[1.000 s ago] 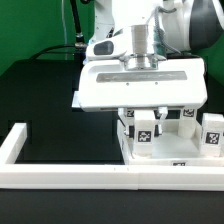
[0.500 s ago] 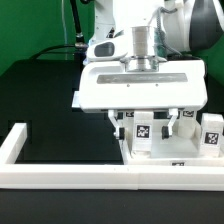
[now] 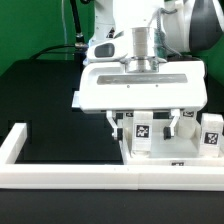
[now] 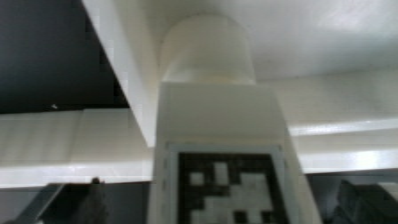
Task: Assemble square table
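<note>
- Long white bar frame (image 3: 70,175): nearest item in the exterior view, running across the front, with a short arm turning back at the exterior view's left.
- Square table top (image 3: 165,160): white, lying just behind the frame toward the exterior view's right, largely in view below the gripper.
- Leg block (image 3: 143,130): white, upright, bearing a black-white tag; it stands over the top and directly under the gripper. The wrist view shows the same block (image 4: 222,120) filling the frame, tag at its near end, rounded at its far end.
- Gripper (image 3: 146,122): fingers come down on either side of the leg block; contact with the block cannot be told.
- Second tagged leg block (image 3: 211,135): upright at the exterior view's right, on the top.
- Wide white wrist plate (image 3: 140,85): above the fingers.
- Table surface (image 3: 45,100): black, matte.
- Background: green wall (image 3: 30,25) and dark cables (image 3: 68,30).
</note>
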Controlling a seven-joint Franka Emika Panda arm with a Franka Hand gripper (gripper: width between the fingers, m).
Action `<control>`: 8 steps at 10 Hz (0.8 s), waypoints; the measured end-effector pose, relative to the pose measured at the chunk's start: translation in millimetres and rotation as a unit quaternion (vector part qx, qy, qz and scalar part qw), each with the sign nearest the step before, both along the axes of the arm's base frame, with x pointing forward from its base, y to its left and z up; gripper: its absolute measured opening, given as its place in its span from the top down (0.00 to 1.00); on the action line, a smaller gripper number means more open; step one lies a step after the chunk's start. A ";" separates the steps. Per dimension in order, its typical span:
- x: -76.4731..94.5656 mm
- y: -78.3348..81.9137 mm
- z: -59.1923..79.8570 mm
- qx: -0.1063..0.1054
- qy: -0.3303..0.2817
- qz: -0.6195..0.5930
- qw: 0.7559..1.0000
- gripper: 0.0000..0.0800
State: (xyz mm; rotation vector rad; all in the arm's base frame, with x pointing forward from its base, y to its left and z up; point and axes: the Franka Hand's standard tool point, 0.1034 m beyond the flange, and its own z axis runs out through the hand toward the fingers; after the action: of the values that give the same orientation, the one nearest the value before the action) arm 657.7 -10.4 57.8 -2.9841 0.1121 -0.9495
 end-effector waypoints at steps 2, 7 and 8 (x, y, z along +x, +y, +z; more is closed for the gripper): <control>-0.4 1.9 -0.9 0.007 0.007 -0.001 1.000 0.19; -7.1 17.5 18.2 0.082 0.133 -0.004 0.988 0.19; -14.1 16.2 12.7 0.097 0.179 0.000 0.979 0.19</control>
State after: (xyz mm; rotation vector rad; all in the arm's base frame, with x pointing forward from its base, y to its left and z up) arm 643.6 5.8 70.4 -2.9321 0.1924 -0.3646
